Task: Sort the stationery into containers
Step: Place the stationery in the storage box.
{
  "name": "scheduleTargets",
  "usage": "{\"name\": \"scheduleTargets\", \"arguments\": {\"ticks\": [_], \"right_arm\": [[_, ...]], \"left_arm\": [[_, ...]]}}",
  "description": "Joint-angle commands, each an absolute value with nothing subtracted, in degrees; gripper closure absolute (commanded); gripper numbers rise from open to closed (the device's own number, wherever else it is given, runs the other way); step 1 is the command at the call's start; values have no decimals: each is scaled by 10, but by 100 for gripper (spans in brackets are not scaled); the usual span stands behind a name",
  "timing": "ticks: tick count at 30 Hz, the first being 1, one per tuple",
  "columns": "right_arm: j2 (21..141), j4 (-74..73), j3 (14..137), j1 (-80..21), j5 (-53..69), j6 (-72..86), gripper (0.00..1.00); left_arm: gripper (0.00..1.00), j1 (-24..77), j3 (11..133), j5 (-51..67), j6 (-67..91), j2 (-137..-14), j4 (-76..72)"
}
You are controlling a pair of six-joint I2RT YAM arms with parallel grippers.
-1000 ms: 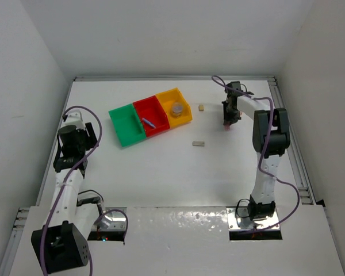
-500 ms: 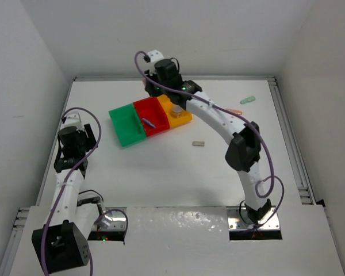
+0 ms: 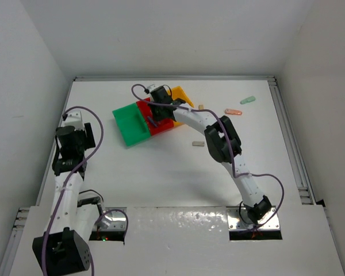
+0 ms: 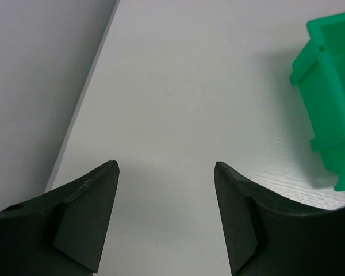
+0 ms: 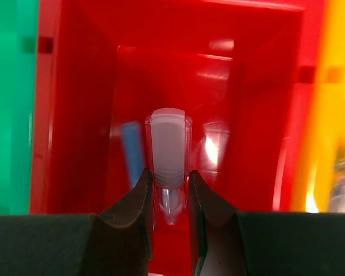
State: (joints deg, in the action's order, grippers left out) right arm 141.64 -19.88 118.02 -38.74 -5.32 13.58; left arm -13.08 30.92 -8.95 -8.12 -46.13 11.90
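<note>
- Caught mid-placement: had a pale piece (image 5: 169, 138) pinched in the right gripper (image 5: 169, 175), hanging low inside the red bin (image 5: 75, 115).
- Spotted a blue piece (image 5: 132, 150) lying on the red floor, just beside the held one.
- Flanked that bin with the green bin (image 3: 129, 123) on one side and the yellow bin (image 3: 183, 94) on the other.
- Found the left gripper (image 4: 164, 172) spread wide, holding nothing, over bare counter (image 4: 161, 86) near the green bin.
- Counted the leftovers out on the counter: a tan block (image 3: 200, 107) near the yellow bin, a second tan block (image 3: 198, 143) further forward, an orange piece (image 3: 233, 111) and a mint piece (image 3: 248, 99) well apart from the bins.
- Read the step as the drop into red; probably needed only a parting of the fingers, then a straight lift clear of the bin walls.
- Likely looked to the orange or mint piece after that.
</note>
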Motion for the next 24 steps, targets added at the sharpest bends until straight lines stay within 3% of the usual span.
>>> {"name": "scheduleTargets", "arguments": {"ticks": [1, 8, 12, 16, 24], "right_arm": [[1398, -168, 1175, -395, -64, 122, 100], [1412, -131, 1157, -400, -87, 132, 99], [1419, -119, 1154, -402, -108, 143, 93], [1414, -117, 1156, -401, -110, 146, 63], [1356, -120, 1132, -402, -107, 122, 44]], "left_arm": [[34, -127, 365, -48, -140, -418, 103], [32, -128, 412, -45, -192, -385, 177], [31, -127, 428, -16, -199, -379, 190], [31, -123, 469, 54, -224, -420, 207], [41, -93, 739, 55, -238, -671, 437]]}}
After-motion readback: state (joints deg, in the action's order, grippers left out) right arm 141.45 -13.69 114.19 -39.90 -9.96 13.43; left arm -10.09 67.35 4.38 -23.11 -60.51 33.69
